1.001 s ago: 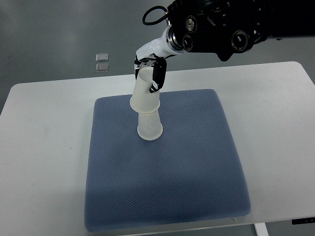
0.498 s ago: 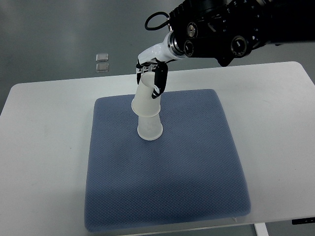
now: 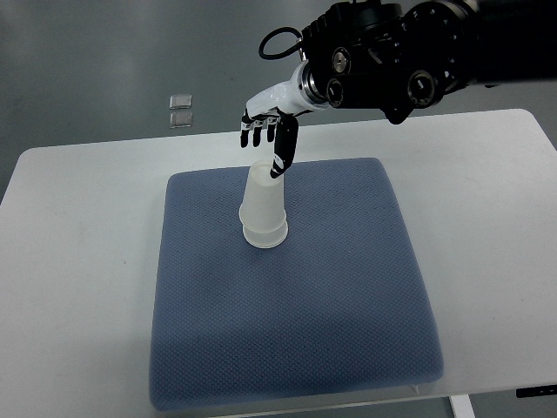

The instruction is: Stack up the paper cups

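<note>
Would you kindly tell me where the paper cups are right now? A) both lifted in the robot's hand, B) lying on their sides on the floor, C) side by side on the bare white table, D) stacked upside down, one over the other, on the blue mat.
D: the paper cups stand nested, rims down, on the blue mat, with the right hand open just above them.

A white table carries a blue mat.
</note>
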{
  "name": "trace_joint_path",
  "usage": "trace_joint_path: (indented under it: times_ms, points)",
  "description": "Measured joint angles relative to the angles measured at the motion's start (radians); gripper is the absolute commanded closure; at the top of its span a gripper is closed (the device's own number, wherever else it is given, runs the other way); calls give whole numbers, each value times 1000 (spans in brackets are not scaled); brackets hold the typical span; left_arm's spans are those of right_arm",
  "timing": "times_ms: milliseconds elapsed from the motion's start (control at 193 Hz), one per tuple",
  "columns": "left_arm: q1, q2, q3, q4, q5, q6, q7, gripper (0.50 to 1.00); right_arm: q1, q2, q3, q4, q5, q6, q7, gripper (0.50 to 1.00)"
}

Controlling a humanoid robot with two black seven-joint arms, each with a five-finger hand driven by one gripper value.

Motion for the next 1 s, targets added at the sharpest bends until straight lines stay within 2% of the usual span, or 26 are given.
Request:
trace_joint_path:
  times_ms: [353,436,513,648,804,1001]
  points:
    - [0,0,0,0,0,0,0,500,7,0,9,0,17,-8,2,671]
    - [0,0,0,0,0,0,0,500,6,0,25,-7,72,-47,3,668]
    - [0,0,-1,0,0,0,0,500,-16,0,63,-27,148,-119,8,668]
    - [0,0,-2,0,0,0,0,500,-130,-9,196,-62,236,-250,27,668]
    - [0,0,-1,0,0,0,0,500,-321,-91,454,-112,297,-372,57,668]
    - [0,0,0,0,0,0,0,500,-562,-171,781,-187,356,-406,125,666]
